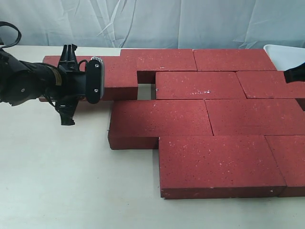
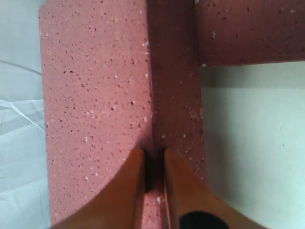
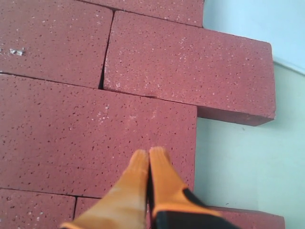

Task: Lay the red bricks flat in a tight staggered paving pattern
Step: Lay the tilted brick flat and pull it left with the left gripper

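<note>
**Red bricks (image 1: 209, 119) lying flat in staggered rows**

They are sitting edge to edge on the pale table (image 1: 57, 181), filling its middle and right side. One end brick (image 1: 119, 76) at the far left is standing off from its row neighbour, leaving a small gap (image 1: 145, 90). The left gripper (image 2: 153, 153) is poised at that brick's long edge, fingers a narrow slit apart and clamping nothing. The right gripper (image 3: 148, 153) is hovering over the right-hand bricks, fingers pressed together.

Lab setup: white table (image 1: 57, 191), draped backdrop (image 1: 143, 19)
</note>
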Available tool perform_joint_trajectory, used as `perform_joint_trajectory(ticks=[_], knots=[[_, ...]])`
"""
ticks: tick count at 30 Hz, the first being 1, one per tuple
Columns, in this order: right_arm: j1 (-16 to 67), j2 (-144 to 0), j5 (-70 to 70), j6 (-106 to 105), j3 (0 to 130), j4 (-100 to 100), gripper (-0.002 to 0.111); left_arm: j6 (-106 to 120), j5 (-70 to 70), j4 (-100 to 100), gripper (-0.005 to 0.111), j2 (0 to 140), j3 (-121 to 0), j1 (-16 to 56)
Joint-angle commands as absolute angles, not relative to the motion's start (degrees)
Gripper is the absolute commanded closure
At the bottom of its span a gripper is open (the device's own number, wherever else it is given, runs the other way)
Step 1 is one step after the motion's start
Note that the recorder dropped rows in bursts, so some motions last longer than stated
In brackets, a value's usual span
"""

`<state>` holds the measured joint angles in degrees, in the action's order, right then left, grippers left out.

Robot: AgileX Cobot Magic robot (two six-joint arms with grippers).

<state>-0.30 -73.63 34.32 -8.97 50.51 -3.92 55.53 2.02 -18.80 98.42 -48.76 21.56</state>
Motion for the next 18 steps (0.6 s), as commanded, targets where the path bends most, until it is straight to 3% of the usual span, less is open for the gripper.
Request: perform_joint_trajectory(ticks=[1, 10, 18], knots=[[-0.6, -73.3, 33.7, -9.0, 50.5, -3.9, 0.109, 55.7, -0.9, -19.1, 0.106, 98.5, -48.2, 22.9], [-0.6, -73.3, 33.9, -9.0, 50.5, -3.9, 0.109, 56.0, -4.6, -19.5, 0.106, 95.3, -48.0, 23.4], [-0.6, -73.3, 33.9, -9.0, 50.5, -3.9, 0.109, 56.0, -3.6, -19.5, 0.106, 95.3, -48.0, 15.4]])
